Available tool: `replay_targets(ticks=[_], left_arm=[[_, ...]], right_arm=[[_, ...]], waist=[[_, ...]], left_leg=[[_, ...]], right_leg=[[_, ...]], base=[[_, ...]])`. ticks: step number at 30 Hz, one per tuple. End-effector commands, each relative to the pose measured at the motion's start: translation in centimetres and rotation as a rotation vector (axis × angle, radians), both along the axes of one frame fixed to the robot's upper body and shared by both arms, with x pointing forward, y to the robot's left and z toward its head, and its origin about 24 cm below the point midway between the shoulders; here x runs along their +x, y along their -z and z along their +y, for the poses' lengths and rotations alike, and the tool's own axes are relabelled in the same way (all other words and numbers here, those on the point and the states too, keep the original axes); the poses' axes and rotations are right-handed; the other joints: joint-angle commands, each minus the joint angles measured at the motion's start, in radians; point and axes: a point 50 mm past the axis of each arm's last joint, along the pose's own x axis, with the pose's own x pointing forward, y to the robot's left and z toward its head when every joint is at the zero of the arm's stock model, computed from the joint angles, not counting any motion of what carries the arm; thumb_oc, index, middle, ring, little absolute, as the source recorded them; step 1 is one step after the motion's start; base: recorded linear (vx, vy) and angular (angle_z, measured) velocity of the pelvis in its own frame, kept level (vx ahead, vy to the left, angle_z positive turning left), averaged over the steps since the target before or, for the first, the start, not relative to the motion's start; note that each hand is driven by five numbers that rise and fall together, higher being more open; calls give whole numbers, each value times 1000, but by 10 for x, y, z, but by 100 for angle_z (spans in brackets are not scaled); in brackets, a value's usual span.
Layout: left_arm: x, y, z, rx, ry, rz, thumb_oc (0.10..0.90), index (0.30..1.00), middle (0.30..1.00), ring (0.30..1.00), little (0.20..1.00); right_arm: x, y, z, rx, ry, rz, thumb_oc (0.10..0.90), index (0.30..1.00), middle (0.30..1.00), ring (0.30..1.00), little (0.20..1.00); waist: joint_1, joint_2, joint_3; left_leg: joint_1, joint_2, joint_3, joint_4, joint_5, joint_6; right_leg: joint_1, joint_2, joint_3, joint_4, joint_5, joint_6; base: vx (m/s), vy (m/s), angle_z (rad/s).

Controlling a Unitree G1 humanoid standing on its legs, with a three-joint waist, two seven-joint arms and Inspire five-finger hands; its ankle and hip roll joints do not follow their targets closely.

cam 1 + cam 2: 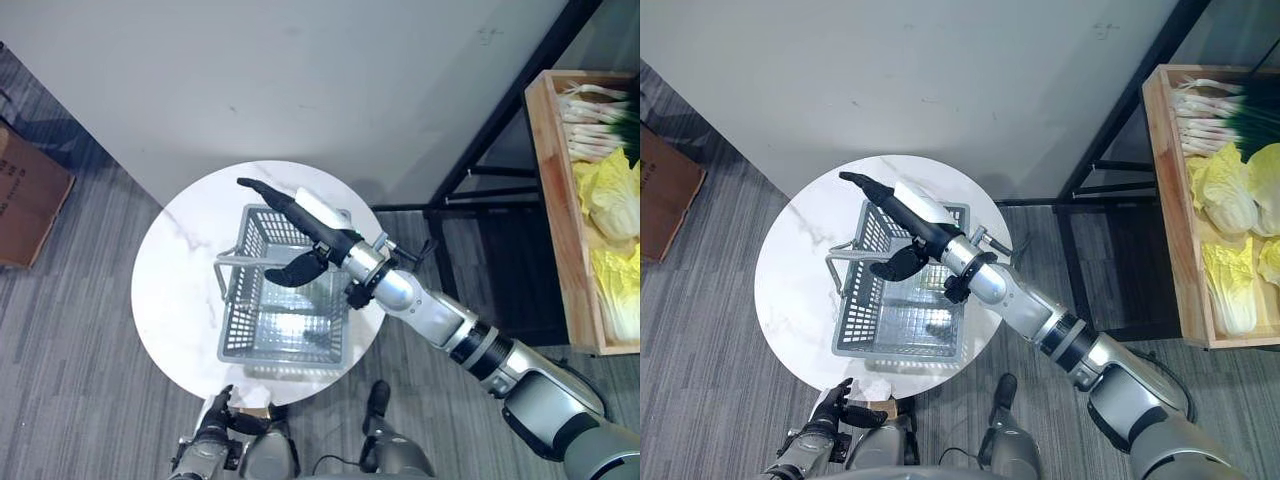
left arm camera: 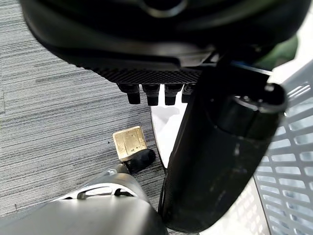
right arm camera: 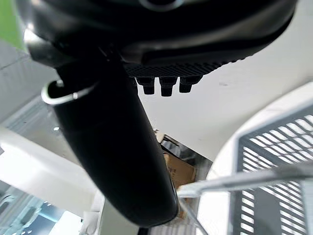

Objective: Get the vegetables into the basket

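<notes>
A grey plastic basket [image 1: 232, 330] stands on a round white marble table [image 1: 175, 270], with its handle [image 3: 244, 181] standing up. I see no vegetable inside it. My right hand [image 1: 300, 222] reaches out above the basket's far end, open, fingers straight and thumb spread, holding nothing. Pale yellow cabbages [image 1: 610, 195] and a bundle of green onions [image 1: 595, 120] lie in a wooden crate [image 1: 555, 200] on a rack at the right, well away from both hands. My left hand [image 1: 213, 430] hangs open, low by the table's near edge.
The crate rests on a black metal rack [image 1: 480, 150] against the grey wall behind the table. A cardboard box [image 1: 25, 195] sits on the striped carpet at the far left. A strip of carpet separates the table from the rack.
</notes>
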Motion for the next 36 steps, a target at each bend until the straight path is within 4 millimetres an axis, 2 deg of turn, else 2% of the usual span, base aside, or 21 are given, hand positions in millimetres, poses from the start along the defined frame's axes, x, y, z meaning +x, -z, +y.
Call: replay_targets(ticks=[1,5,12,16,20,21,22,23,28,31,36], left_arm=[[-9,0,16,90,39,36,900,1000,1000,1000,1000],[-5,-1,15,91,54,22,900,1000,1000,1000,1000],[0,-3,15,100,73,11,900,1000,1000,1000,1000],[-1,-3,17,106,76,16,900,1000,1000,1000,1000],[-1,-4,20,108,77,21,900,1000,1000,1000,1000],[-2,-3,20,105,76,25,900,1000,1000,1000,1000],[-3,-3,19,102,75,28,900,1000,1000,1000,1000],[-3,-3,19,101,75,28,900,1000,1000,1000,1000],[-4,-2,17,92,86,28,900,1000,1000,1000,1000],[-4,-2,17,83,96,28,900,1000,1000,1000,1000],[-5,-2,17,82,100,33,900,1000,1000,1000,1000]], right_arm=[[0,-39,21,131,-63,-147,900,1000,1000,1000,1000],[15,-30,19,73,9,-141,900,1000,1000,1000,1000],[33,-13,4,-49,131,-142,900,1000,1000,1000,1000],[38,-12,-4,-110,164,-170,900,1000,1000,1000,1000],[39,-22,-14,-177,167,-235,900,1000,1000,1000,1000],[38,-22,-16,-187,169,-241,680,693,693,693,693],[38,-21,-19,-199,173,-248,439,355,355,355,355],[38,-20,-22,-207,175,-250,400,300,300,300,300],[44,-13,-34,-290,220,-262,400,300,300,300,300],[51,-3,-49,-384,278,-257,400,300,300,300,300],[52,4,-52,-414,289,-239,400,300,300,300,300]], waist=[[11,-42,-21],[20,-39,-18],[32,-38,-6],[32,-45,-9],[20,-55,-15],[16,-57,-17],[12,-59,-19],[9,-61,-20],[6,-63,-26],[2,-60,-25],[0,-61,-27]], left_leg=[[-67,12,10,-2,65,-75],[-76,9,4,-2,67,-74],[-100,-5,-12,-2,70,-71],[-101,-6,-14,-2,66,-68],[-96,-6,-9,-2,61,-67],[-93,-5,-8,-2,59,-67],[-90,-5,-7,-2,58,-67],[-88,-5,-7,-2,57,-67],[-82,-3,-4,-2,55,-67],[-76,-1,-3,-2,55,-67],[-71,0,-2,-2,54,-66]], right_leg=[[35,-131,74,11,13,136],[33,-134,71,11,15,138],[24,-142,60,11,22,142],[26,-143,60,11,23,143],[26,-143,63,12,24,144],[27,-142,65,13,24,143],[27,-142,67,13,23,143],[28,-141,69,13,23,143],[30,-137,71,13,20,141],[31,-136,72,16,18,139],[32,-134,79,16,17,138]], base=[[0,0,0],[1,2,2],[5,7,9],[15,8,3],[0,0,0],[0,0,0],[0,0,0],[0,0,0],[2,-3,-4],[0,0,0],[0,0,0]])
